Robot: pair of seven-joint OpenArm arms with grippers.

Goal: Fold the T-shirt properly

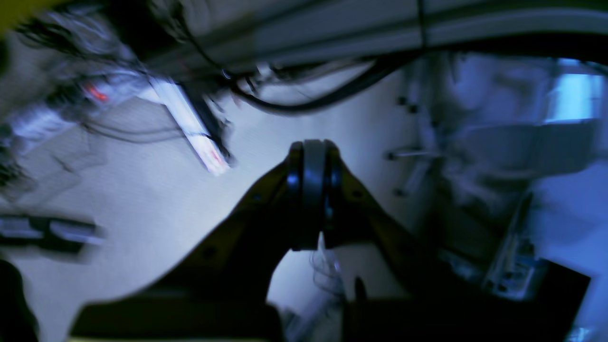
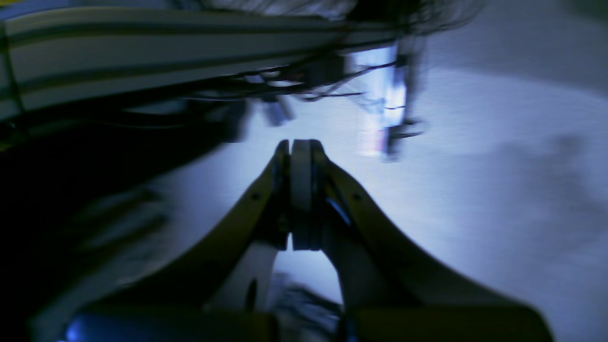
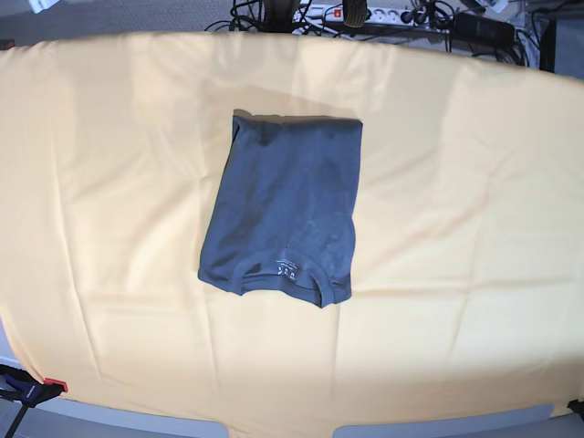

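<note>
The dark slate blue-grey T-shirt [image 3: 283, 214] lies folded into a compact rectangle near the middle of the table in the base view. Its ribbed collar [image 3: 288, 274] with the small white label faces the near edge. Neither arm shows in the base view. In the left wrist view my left gripper [image 1: 312, 147] is shut with nothing between its pads, pointing at the pale floor away from the shirt. In the right wrist view my right gripper [image 2: 300, 145] is also shut and empty over the floor. Both wrist views are blurred, and the shirt shows in neither.
A large yellow cloth [image 3: 456, 182] covers the whole table under the shirt. Power strips and tangled cables [image 3: 383, 14] lie on the floor behind the far edge. A white power strip [image 1: 190, 126] and cables show in the left wrist view. A clamp [image 3: 27, 391] sits at the near left corner.
</note>
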